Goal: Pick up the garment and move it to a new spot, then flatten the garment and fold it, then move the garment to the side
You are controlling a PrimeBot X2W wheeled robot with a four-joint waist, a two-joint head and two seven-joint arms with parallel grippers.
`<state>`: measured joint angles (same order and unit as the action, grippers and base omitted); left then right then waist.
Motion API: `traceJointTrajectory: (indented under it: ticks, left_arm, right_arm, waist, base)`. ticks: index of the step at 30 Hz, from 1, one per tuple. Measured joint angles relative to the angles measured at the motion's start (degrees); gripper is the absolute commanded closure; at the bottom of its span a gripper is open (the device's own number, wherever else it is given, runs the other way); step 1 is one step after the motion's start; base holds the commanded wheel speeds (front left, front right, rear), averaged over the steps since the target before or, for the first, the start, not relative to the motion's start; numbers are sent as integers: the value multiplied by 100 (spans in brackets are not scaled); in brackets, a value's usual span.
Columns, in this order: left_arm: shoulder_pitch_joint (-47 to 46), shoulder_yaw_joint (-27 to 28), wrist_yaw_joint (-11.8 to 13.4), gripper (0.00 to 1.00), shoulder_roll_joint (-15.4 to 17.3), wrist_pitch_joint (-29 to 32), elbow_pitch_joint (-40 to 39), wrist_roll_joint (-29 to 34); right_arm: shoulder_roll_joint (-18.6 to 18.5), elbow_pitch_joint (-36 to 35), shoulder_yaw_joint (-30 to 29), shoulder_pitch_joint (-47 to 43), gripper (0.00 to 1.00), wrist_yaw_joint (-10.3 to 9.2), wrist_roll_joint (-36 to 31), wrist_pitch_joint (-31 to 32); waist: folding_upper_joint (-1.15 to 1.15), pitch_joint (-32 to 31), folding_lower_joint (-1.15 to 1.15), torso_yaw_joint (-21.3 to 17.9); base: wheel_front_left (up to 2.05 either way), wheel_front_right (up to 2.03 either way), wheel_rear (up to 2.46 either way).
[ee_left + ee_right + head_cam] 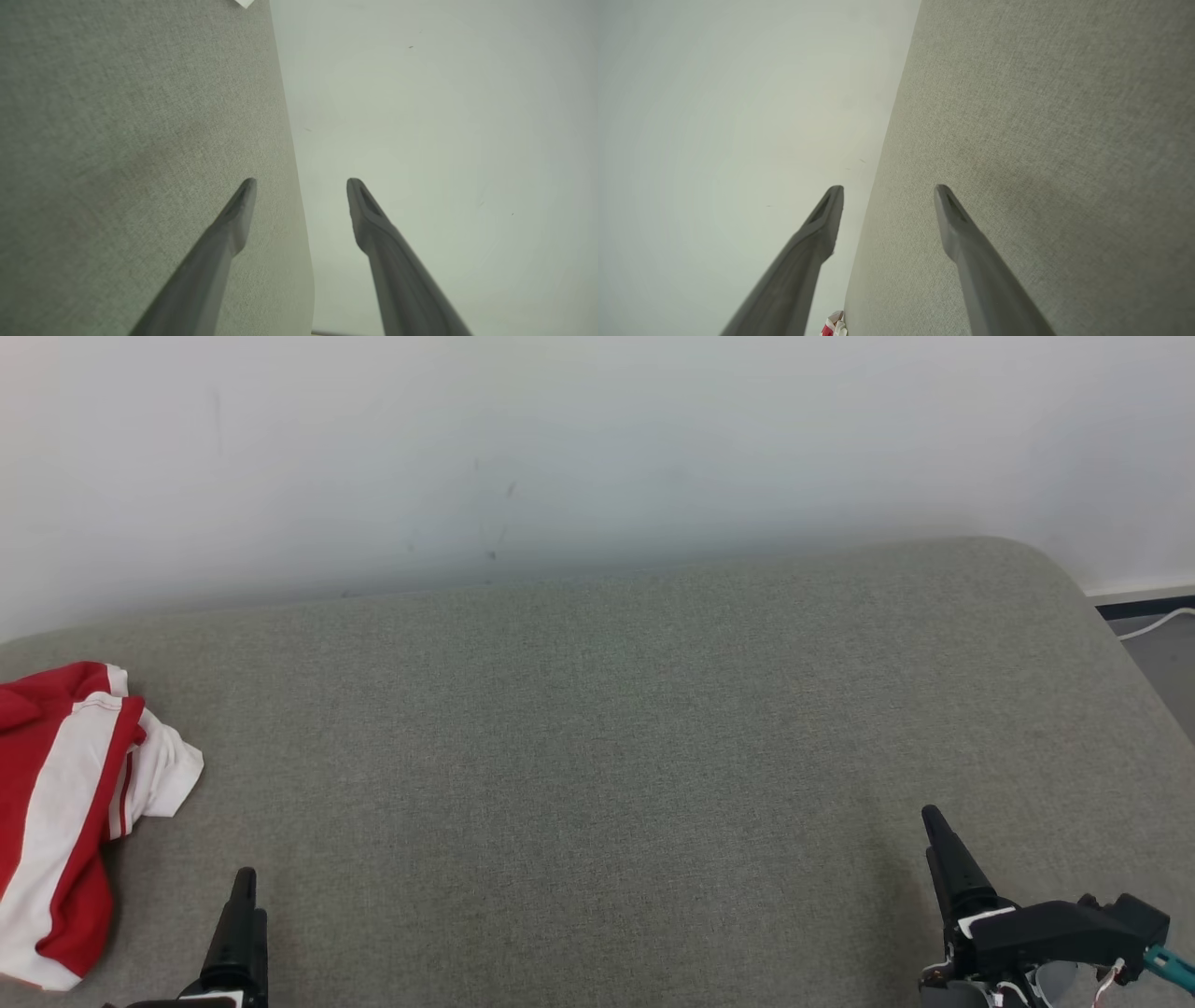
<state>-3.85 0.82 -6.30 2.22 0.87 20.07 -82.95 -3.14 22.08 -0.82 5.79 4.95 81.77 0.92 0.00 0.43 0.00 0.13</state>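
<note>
We've got the garment [65,803] at ten o'clock off our left end effector [301,183], long axis one-to-seven; left's nearer, and it and the right end effector [888,187] both gape empty.

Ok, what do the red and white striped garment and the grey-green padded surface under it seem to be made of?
Red and white striped garment: soft matte cloth, probably knit cotton; it slumps in limp folds. Grey-green padded surface: matte woven upholstery fabric; fine weave grain shows in the wrist views.
</note>
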Motion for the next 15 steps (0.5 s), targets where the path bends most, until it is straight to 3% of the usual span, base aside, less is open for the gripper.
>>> traceJointTrajectory:
  ticks: [15]
  left_arm:
    - [-148, -323, 364, 0, 144, -302, 79, 1126]
  right_arm:
    - [-157, 74, 415, 285, 0, -352, -1159, -301]
  waist:
    - [0, 34, 0, 6]
  base:
    - [0, 0, 0]
